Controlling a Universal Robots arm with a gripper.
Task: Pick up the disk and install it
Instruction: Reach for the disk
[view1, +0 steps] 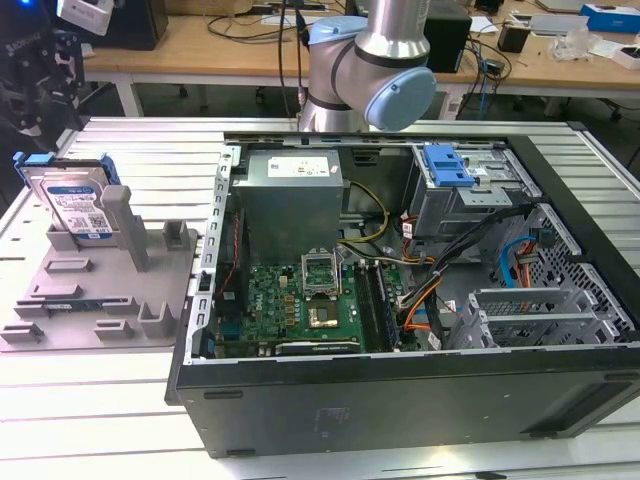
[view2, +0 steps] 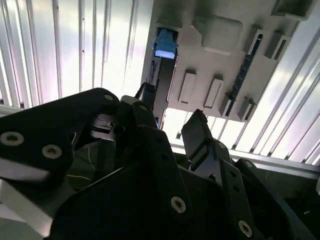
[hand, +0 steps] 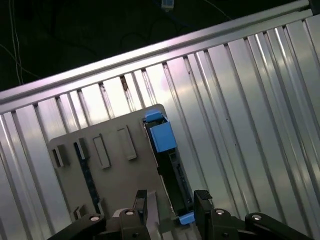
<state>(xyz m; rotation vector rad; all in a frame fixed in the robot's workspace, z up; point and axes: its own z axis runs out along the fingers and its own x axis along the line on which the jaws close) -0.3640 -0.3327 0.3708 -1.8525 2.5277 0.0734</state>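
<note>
**A:** Where's the disk sitting?

**B:** The disk (view1: 72, 205) is standing on edge in the gray fixture (view1: 110, 300), in the upper left of the exterior view. It's sitting well apart from the open computer case (view1: 380, 410), so it's not installed yet.

**A:** What's the claw doing?

**B:** The gripper (hand: 172, 204) is hovering over the disk with its jaws spread, pinching nothing. In both wrist views the disk's thin edge (view2: 161, 80) is lining up with the gap between the fingers (hand: 202, 200). I can't tell how much height is left.

**A:** Any tips for the grab?

**B:** My judgement only. I'd be centring the gap on that edge so the pads are closing on the two flat faces, not on the blue frame (hand: 162, 136). I'd also be keeping the travel in line with the slot. A gray post (view1: 122, 215) is standing just beside one face, so a skewed approach is risking a snag.

**A:** What are the surfaces like?

**B:**
- **Disk:** a flat silver metal slab with a glossy white-and-blue label, likely slick. The frame is plastic and probably flexing under load.
- **Fixture:** matte gray, with blocky posts and slots.
- **Table:** the table (view1: 90, 400) is ribbed, shiny metal.
</note>
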